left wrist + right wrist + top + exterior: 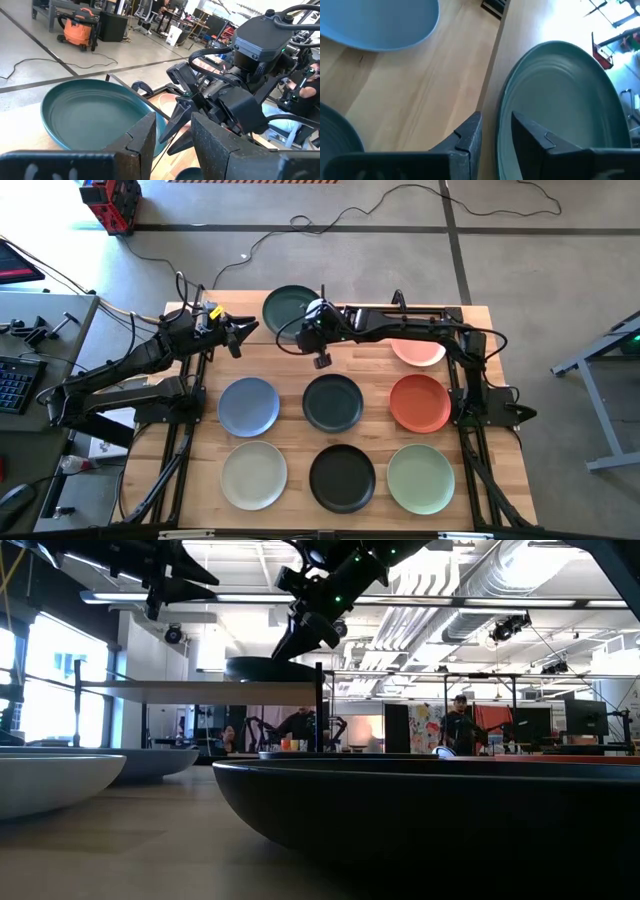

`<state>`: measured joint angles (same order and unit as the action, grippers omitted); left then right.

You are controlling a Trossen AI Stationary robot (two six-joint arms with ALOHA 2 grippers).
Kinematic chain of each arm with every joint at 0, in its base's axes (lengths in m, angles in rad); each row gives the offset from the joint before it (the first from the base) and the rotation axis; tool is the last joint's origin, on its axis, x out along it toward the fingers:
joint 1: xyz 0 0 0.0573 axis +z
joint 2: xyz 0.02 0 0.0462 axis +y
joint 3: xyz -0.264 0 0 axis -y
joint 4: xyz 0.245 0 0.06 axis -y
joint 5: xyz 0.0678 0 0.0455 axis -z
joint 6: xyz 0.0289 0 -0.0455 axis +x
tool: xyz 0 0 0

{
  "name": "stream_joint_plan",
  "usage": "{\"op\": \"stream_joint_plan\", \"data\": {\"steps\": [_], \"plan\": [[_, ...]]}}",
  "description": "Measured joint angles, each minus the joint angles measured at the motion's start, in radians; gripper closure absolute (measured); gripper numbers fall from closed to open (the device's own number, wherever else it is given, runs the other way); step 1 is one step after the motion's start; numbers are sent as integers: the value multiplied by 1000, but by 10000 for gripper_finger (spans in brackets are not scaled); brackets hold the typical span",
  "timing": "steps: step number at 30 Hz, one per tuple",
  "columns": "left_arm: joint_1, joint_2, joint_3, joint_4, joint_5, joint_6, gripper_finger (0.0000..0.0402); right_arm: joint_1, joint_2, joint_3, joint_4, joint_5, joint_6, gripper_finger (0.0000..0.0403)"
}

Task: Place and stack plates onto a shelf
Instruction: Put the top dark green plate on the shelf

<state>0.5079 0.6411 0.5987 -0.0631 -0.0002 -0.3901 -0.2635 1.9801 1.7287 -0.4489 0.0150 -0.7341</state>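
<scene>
Slatted wood table (505,470) on a grey concrete floor (560,270) with cables; the low view looked into a bright workshop with people far back. A red tool case (110,202) sat off the table's far left corner. Shelf (200,691) stood at the far edge, middle-left, and the teal plate (290,308) lay on it. Right gripper (304,338) was at that plate's near rim, fingers (535,134) apart and straddling the rim, not clamped. Left gripper (242,332) hung just left of the plate, slightly parted, holding nothing. The pink plate (420,352) lay at far right, partly under the right arm. Middle row: blue (248,405), charcoal (333,401), orange-red (420,402). Near row: cream (254,474), black (342,477), sage (421,478). Plates sat near each other but apart; bare wood showed between them and along the table's side edges.
</scene>
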Motion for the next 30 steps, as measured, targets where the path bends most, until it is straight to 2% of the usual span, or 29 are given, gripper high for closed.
{"op": "stream_joint_plan", "data": {"steps": [16,19,26,30], "plan": [[0,0,0,0,0,0,291,4,15,0,13,8,56,319],[0,0,0,0,0,0,291,4,22,0,11,2,57,334],[0,0,0,0,0,0,291,11,24,0,23,-9,56,397],[0,0,0,0,0,0,291,11,24,0,42,-19,56,396]]}}
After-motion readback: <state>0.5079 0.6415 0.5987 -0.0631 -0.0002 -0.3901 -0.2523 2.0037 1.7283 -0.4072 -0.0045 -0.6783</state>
